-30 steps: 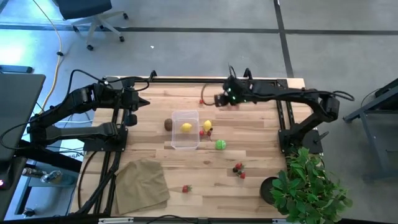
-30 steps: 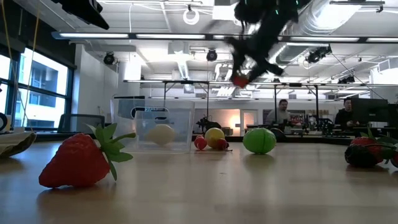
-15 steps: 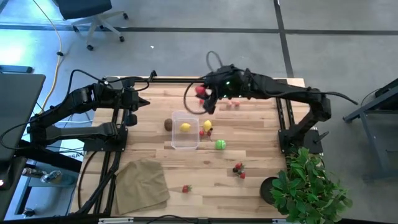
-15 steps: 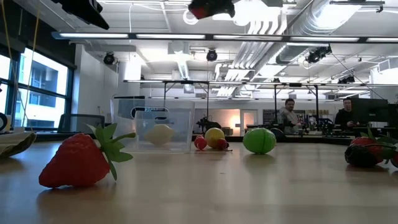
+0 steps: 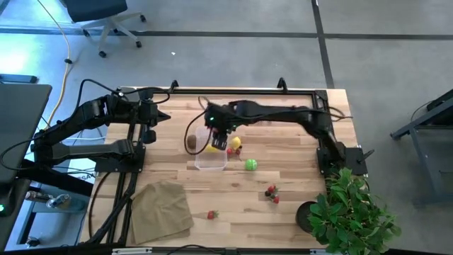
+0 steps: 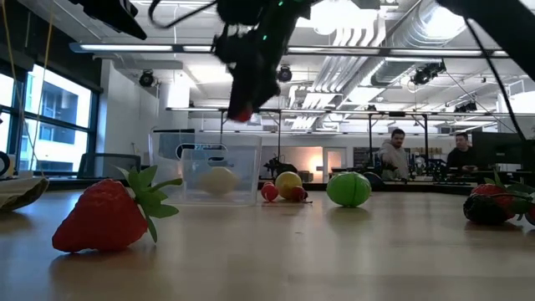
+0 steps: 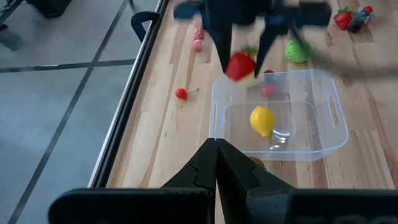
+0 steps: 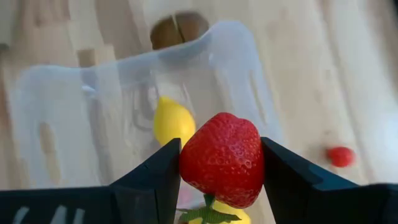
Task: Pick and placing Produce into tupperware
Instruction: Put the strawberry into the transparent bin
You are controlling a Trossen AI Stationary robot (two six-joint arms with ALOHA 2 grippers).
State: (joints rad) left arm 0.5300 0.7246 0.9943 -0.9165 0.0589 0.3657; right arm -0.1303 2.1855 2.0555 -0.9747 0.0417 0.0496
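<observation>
My right gripper point(image 5: 218, 137) hangs over the far part of the clear tupperware point(image 5: 211, 157), shut on a red toy strawberry point(image 8: 221, 158). The tub sits flat on the wood with one yellow lemon point(image 8: 173, 121) inside. A brown kiwi point(image 5: 192, 142) lies just left of the tub. A second lemon point(image 5: 236, 144) and small red berries lie to its right, and a green ball point(image 5: 251, 164) a little nearer. My left gripper point(image 7: 216, 163) waits shut at the table's left, touching nothing. My right gripper pinches the strawberry by its two broad sides point(image 8: 186, 155) between both fingers, at their free ends point(image 7: 240, 65). The fingers come from above, pointing down. The berry is lifted clear above the tub's opening point(image 6: 241, 111), its green leafy cap point(image 8: 205, 214) toward the wrist.
A tan cloth point(image 5: 163, 205) lies at the near left with another strawberry point(image 5: 211, 214) beside it. Dark and red berries point(image 5: 272, 192) sit toward the near right. A cherry point(image 7: 181, 93) lies near the far edge. A potted plant point(image 5: 350, 212) stands at the near right corner.
My right gripper, shut on the strawberry, rose from near the table's far edge, swung toward the left and near side, then came down over the tupperware. The left arm kept still.
</observation>
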